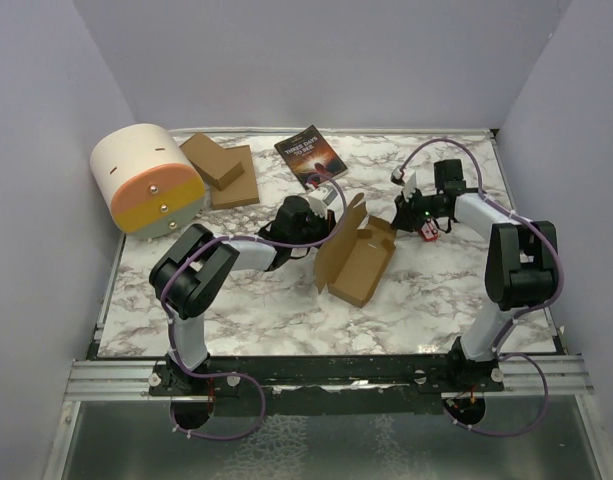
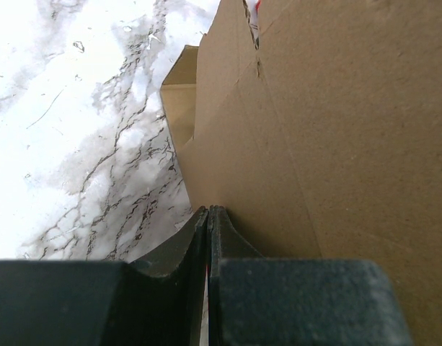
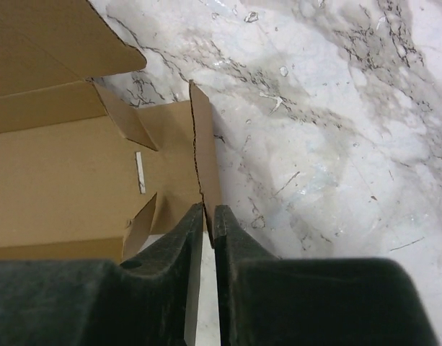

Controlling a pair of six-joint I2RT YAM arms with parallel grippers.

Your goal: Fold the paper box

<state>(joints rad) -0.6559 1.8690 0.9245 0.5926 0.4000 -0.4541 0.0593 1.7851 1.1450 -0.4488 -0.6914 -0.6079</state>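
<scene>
The paper box (image 1: 357, 256) lies half formed in the middle of the marble table, a brown carton with its long left wall and end flaps standing up. My left gripper (image 1: 325, 222) is at the box's far left wall. In the left wrist view its jaws (image 2: 209, 211) are shut on the edge of that wall (image 2: 329, 130). My right gripper (image 1: 410, 224) is at the box's right end. In the right wrist view its fingertips (image 3: 209, 216) pinch the bottom of an upright end flap (image 3: 205, 155), with the box's floor (image 3: 62, 180) to the left.
A white, orange and yellow cylinder (image 1: 148, 180) lies at the back left, next to a stack of flat cardboard pieces (image 1: 222, 170). A dark book (image 1: 309, 155) lies behind the box. Walls enclose the table on three sides.
</scene>
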